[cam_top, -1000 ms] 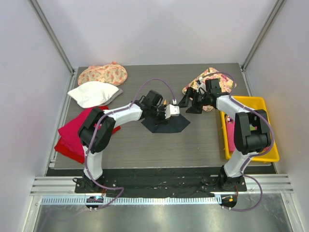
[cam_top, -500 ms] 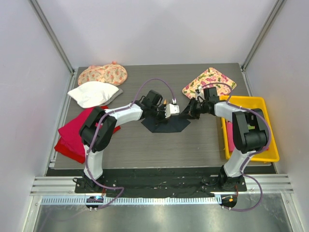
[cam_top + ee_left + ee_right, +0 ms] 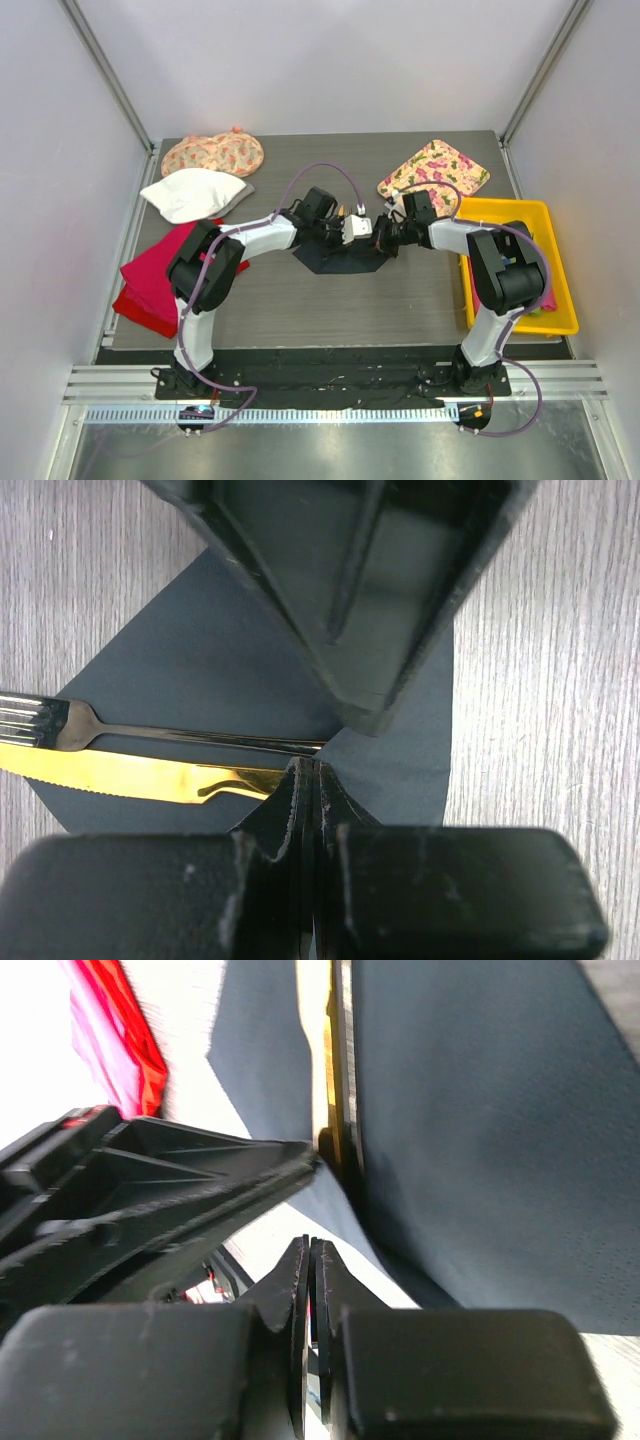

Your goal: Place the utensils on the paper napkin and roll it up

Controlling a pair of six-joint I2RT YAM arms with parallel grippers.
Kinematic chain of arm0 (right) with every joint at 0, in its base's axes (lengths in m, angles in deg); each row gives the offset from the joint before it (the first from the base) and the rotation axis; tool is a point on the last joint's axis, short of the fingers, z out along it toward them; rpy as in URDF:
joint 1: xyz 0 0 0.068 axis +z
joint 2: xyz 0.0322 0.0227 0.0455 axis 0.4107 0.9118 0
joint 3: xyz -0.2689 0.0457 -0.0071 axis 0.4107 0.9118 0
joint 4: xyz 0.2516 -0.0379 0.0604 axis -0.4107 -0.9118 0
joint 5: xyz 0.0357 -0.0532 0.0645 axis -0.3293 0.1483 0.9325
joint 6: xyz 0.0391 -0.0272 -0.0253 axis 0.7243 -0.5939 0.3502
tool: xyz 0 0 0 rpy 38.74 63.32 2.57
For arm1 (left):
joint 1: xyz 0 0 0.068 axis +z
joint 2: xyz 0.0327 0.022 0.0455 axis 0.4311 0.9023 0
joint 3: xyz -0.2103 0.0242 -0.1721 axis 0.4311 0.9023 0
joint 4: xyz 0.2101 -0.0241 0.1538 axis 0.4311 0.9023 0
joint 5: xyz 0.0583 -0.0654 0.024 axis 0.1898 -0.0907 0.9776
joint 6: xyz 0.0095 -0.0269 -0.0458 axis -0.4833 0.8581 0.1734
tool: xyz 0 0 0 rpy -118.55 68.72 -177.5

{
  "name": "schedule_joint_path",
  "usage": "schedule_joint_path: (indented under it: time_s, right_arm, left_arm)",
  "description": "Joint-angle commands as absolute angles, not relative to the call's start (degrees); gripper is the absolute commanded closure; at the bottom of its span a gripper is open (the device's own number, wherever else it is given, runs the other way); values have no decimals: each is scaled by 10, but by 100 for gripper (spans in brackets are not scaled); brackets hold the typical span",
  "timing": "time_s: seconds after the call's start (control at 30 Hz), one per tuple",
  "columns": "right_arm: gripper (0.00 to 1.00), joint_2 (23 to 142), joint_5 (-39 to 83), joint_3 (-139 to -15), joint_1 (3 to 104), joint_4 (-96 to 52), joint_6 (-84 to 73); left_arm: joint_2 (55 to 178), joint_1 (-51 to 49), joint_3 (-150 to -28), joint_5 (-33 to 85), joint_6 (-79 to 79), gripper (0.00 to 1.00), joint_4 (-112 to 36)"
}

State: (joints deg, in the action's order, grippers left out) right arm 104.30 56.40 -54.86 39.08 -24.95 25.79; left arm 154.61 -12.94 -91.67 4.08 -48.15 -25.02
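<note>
Fork [image 3: 60,723] and knife [image 3: 120,773] handles vanish under the napkin [image 3: 220,650].

Open counter [image 3: 330,310] spans the lower centre, below the paper napkin [image 3: 340,262]. A bare strip lies at upper centre between the left floral cloth [image 3: 213,155] and the right floral cloth [image 3: 433,168]. The left side is blocked by the white cloth [image 3: 193,193] and red cloth [image 3: 150,285], the right by the yellow tray [image 3: 515,215]. At centre, the left claw [image 3: 312,780] and right claw [image 3: 309,1250] meet over the napkin's middle.
</note>
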Motion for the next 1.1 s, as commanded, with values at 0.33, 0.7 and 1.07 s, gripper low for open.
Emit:
schedule_joint_path:
  time_s: [0.33,0.7,1.07]
  right_arm:
    - [94,1077,552,-536,409,-224,260]
    - [96,1096,506,-542,411,-265,230]
    - [99,1104,492,-550,411,-280,226]
  left_arm:
    - [1557,-123,-928,41,-478,100,-292]
    - [1546,-116,-934,48,-426,90,-285]
    - [1422,-47,-877,-60,-33,69,-231]
